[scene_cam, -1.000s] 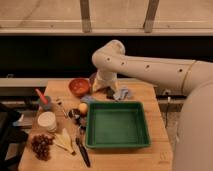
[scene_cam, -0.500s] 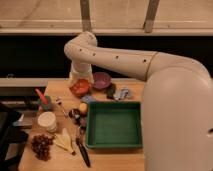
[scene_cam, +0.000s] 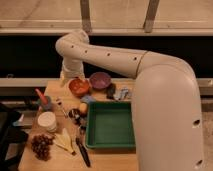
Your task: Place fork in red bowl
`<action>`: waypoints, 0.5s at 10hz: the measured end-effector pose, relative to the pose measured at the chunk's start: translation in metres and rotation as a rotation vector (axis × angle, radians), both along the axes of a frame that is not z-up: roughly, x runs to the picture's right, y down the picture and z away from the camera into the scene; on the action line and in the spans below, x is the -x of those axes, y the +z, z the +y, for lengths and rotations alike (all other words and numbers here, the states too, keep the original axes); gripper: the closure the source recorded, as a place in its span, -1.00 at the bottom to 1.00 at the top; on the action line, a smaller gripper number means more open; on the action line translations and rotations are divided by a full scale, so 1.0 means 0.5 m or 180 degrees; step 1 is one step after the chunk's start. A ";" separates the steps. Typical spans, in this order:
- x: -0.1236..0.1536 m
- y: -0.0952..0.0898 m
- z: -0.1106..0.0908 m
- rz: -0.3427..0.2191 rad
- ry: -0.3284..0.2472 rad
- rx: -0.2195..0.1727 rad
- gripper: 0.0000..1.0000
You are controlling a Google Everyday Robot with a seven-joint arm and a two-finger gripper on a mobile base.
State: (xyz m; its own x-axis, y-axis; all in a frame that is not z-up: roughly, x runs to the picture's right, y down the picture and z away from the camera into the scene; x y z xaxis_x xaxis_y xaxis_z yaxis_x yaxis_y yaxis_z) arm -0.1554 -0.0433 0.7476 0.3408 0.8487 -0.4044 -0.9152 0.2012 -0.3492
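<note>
On the wooden table (scene_cam: 110, 159), the red bowl (scene_cam: 78, 87) sits far left beside a purple bowl (scene_cam: 100, 80). The gripper (scene_cam: 69, 79) hangs just left of the red bowl, and I cannot tell its grip.

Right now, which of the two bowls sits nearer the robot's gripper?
The red bowl: the gripper hangs right beside it, and the purple bowl lies on the red bowl's other side.

One red bowl (scene_cam: 79, 88), one purple bowl (scene_cam: 100, 80), one green tray (scene_cam: 110, 145), one black-handled knife (scene_cam: 83, 154), one pincer (scene_cam: 69, 79) in front of the red bowl.
</note>
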 end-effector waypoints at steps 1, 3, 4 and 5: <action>0.001 0.000 0.001 -0.0011 -0.0001 0.0005 -0.49; 0.020 0.027 0.024 -0.0104 0.0053 0.0085 -0.49; 0.029 0.051 0.042 -0.0150 0.0084 0.0126 -0.49; 0.038 0.073 0.061 -0.0189 0.0105 0.0164 -0.49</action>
